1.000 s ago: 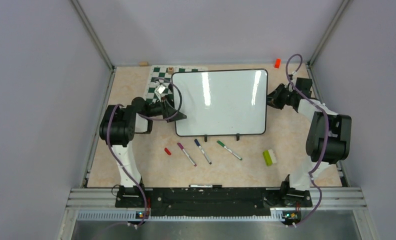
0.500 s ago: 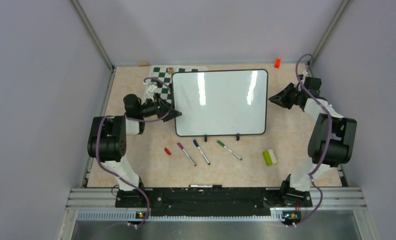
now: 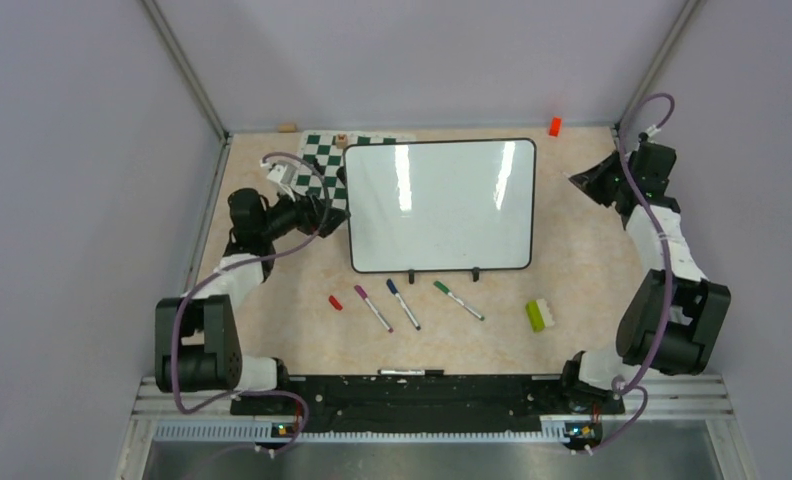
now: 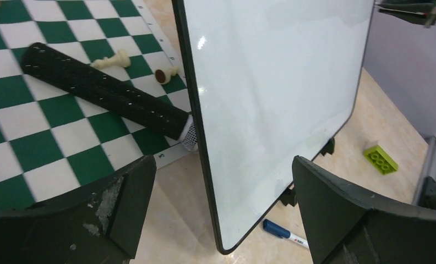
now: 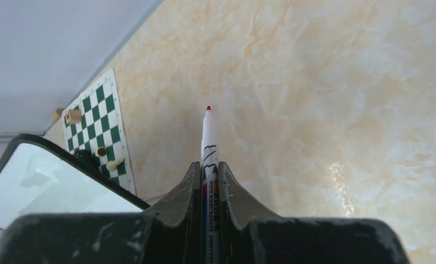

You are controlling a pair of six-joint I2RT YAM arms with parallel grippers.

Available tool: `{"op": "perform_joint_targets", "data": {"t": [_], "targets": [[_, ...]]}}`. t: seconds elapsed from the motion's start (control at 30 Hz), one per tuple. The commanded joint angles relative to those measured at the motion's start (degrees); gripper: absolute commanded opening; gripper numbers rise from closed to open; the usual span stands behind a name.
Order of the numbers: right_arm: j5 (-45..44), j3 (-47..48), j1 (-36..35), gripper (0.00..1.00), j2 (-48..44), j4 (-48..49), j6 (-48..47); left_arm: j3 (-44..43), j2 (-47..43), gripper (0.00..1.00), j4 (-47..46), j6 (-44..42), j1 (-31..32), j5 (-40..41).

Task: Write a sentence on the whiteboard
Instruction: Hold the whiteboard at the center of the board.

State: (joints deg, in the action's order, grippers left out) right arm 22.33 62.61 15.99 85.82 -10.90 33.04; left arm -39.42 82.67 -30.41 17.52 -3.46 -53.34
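The whiteboard (image 3: 440, 205) stands tilted on its two black feet mid-table; its face is blank white and no sentence shows on it. My left gripper (image 3: 319, 208) is open just off the board's left edge. In the left wrist view the whiteboard (image 4: 276, 82) has its lower corner between the wide-apart fingers of my left gripper (image 4: 218, 214), touching neither. My right gripper (image 3: 584, 180) hovers right of the board, apart from it. It is shut on a red-tipped marker (image 5: 208, 140) that sticks out past the tips of the right gripper (image 5: 207, 170).
A green-and-white chessboard mat (image 3: 319, 160) lies behind the board's left side, with a black roll (image 4: 105, 91) and small chess pieces on it. In front lie a red cap (image 3: 335, 302), purple (image 3: 373, 308), blue (image 3: 405, 303) and green (image 3: 459, 300) markers, and a green brick (image 3: 540, 315).
Both arms have swung outward. The left gripper drew back left from the board's edge, still open. The right gripper carried the marker right, towards the back right corner.
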Motion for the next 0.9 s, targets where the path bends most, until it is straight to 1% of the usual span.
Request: {"op": "perform_joint_targets", "data": {"t": [0.0,0.13,0.23,0.27,0.33,0.43,0.5,0.53,0.57,0.6,0.63,0.67,0.7,0.73,0.77,0.8,0.87], "targets": [[-5.8,-0.2,0.6,0.0,-6.6,-0.3,-0.4,4.3,-11.0,0.99,5.5,-1.4,-0.2,17.8],[-4.7,0.8,0.5,0.0,-9.5,-2.2,-0.9,8.6,-19.7,0.99,4.2,4.8,-0.3,30.6],[-3.2,0.4,0.5,0.0,-12.4,-3.1,-0.9,12.4,-22.7,0.99,-0.2,9.4,-0.3,34.4],[-2.5,0.1,0.5,0.0,-13.4,-3.4,-0.8,13.7,-22.8,0.99,-3.9,11.1,-0.3,34.6],[-1.5,-0.8,0.5,0.0,-15.9,-4.1,-0.7,14.8,-21.3,0.99,-8.5,12.0,-0.3,31.3],[-0.9,-2.1,0.1,0.0,-19.9,-5.8,-1.5,11.8,-17.7,0.98,-6.7,11.7,-0.3,26.6],[-2.6,-3.6,-0.6,0.0,-23.0,-6.1,-1.9,10.0,-15.5,0.97,-6.1,9.9,-0.3,23.6],[-3.6,-4.3,-1.3,0.0,-24.4,-6.1,-1.8,9.5,-14.4,0.98,-6.3,8.9,-0.2,21.0],[-4.3,-4.7,-2.1,0.0,-25.7,-6.2,-1.8,9.1,-13.3,0.96,-7.3,7.9,-0.3,18.6],[-4.6,-4.9,-3.1,0.0,-26.3,-6.5,-1.9,8.7,-11.7,0.87,-9.4,7.5,-0.3,14.2],[-4.6,-5.0,-4.2,0.0,-26.7,-7.1,-2.0,8.2,-9.8,0.78,-11.3,6.7,-0.2,11.5],[-4.7,-4.9,-5.5,0.0,-27.0,-7.8,-2.1,6.9,-7.7,0.72,-11.8,6.5,-0.3,9.0],[-4.7,-4.9,-6.9,0.0,-27.4,-8.3,-2.2,5.7,-5.7,0.73,-11.0,6.6,-0.3,7.0],[-4.7,-5.2,-8.1,0.0,-27.9,-8.4,-2.4,4.7,-3.7,0.9,-11.1,6.5,-0.3,5.1],[-4.7,-5.5,-9.2,0.0,-28.5,-8.6,-2.4,4.6,-1.9,0.98,-12.9,7.0,-0.3,3.3],[-4.7,-5.8,-9.9,0.0,-29.3,-8.6,-2.4,5.0,-0.4,0.99,-15.5,8.1,-0.3,2.3],[-4.7,-6.5,-10.5,0.0,-31.1,-8.6,-2.4,6.8,1.2,0.99,-20.8,9.3,-0.3,2.9]]}}
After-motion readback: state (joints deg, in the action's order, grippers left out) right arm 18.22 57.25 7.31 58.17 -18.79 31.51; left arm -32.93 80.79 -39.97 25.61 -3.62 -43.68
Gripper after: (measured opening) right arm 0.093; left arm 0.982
